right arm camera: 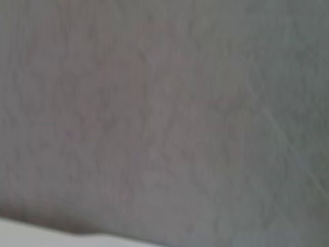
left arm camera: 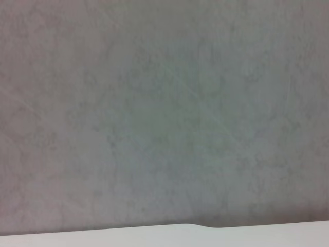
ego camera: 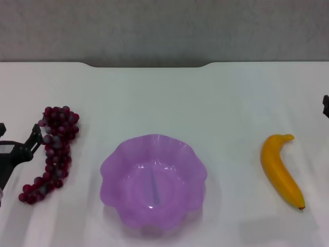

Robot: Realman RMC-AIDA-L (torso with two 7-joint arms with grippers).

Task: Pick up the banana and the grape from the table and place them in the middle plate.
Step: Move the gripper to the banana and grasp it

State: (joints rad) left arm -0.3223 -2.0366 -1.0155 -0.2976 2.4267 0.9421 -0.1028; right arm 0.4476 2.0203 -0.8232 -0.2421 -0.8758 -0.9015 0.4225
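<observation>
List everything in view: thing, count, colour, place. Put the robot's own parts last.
grape bunch: one, dark red-purple, on the table at the robot's left, apart from the dish.
purple dish: one, translucent purple with a scalloped rim, centre of the table, nothing in it.
banana: one, yellow-orange with a dark tip, on the table at the robot's right.
table: one, white, with a notched far edge.
wall: grey, behind the table; fills both wrist views.
left pincer: one, black, at the left edge, right beside the grape bunch.
right pincer: one, black, only a sliver at the right edge.
</observation>
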